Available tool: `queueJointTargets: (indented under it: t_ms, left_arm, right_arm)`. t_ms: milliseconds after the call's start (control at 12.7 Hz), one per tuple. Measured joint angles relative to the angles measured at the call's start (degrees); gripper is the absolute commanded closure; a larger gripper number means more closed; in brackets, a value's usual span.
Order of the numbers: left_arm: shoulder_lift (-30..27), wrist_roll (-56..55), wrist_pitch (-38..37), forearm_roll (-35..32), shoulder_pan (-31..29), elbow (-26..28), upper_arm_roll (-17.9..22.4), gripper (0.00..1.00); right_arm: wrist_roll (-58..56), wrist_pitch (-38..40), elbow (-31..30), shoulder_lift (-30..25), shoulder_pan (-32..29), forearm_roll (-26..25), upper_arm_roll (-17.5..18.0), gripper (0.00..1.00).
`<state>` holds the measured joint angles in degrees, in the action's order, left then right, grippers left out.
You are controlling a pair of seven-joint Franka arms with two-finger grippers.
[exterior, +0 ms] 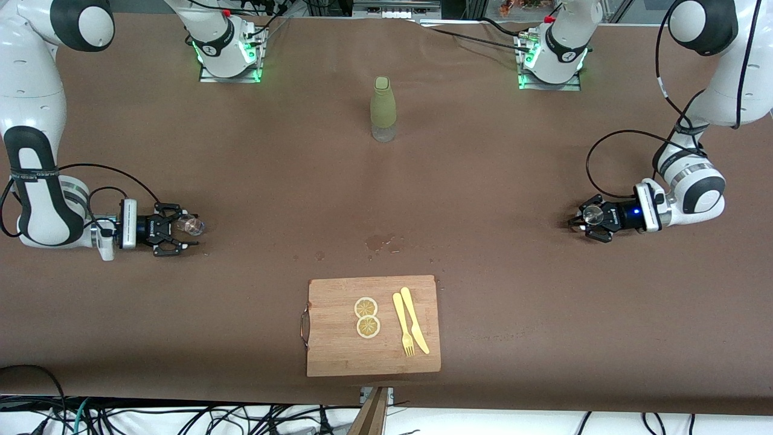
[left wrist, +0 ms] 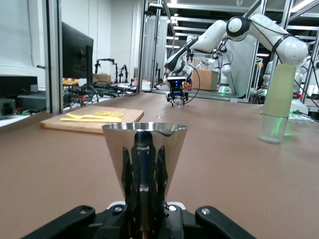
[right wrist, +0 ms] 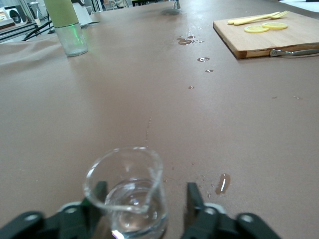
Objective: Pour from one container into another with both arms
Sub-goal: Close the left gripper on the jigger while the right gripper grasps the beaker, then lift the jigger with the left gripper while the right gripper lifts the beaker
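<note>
A clear glass beaker with a little water stands on the brown table toward the right arm's end. My right gripper is open around it: one finger touches the glass and the other finger stands a gap away. In the front view the beaker sits at that gripper's tips. My left gripper is shut on the narrow foot of a shiny cone-shaped metal cup, mouth up. The front view shows this cup in the left gripper, low over the left arm's end of the table.
A green bottle with a clear base stands mid-table near the arms' bases. A wooden cutting board near the front edge carries two lemon slices, a yellow knife and a fork. Water spots lie between the bottle and the board.
</note>
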<state>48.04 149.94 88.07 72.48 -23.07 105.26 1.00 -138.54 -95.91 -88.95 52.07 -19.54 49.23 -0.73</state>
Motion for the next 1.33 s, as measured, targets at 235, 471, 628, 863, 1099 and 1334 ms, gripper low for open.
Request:
queueJointTargets:
  t_ms: [235,471,628,863,1099,1334]
  left_arm:
    - [0.30,-0.07,-0.01,0.86,0.36,-0.01,-3.47,1.00]
    - [1.19,-0.26,0.00,3.50,1.42,-0.01,-6.06,1.00]
    - [2.59,-0.27,0.18,5.81,2.74,-0.02,-7.76,1.00]
    - [3.80,-0.25,3.22,6.66,3.95,-0.14,-11.26,1.00]
    - [3.78,-0.77,10.28,6.66,4.56,-2.68,-16.79,1.00]
    - [3.78,-2.76,16.14,6.89,5.97,-4.33,-21.46,1.00]
  right_arm:
    - [0.02,0.02,0.01,0.00,0.20,0.00,0.00,0.63]
    - [2.10,0.02,0.25,0.00,1.52,0.00,0.02,0.66]
    - [5.93,0.02,1.80,-0.02,3.50,-0.05,0.05,0.66]
    - [15.20,0.15,6.45,-0.38,7.43,-0.59,0.10,0.66]
    - [25.31,0.79,11.57,-0.89,11.41,-1.90,0.18,0.66]
    - [35.80,0.87,16.76,-0.99,16.14,-3.30,0.22,0.66]
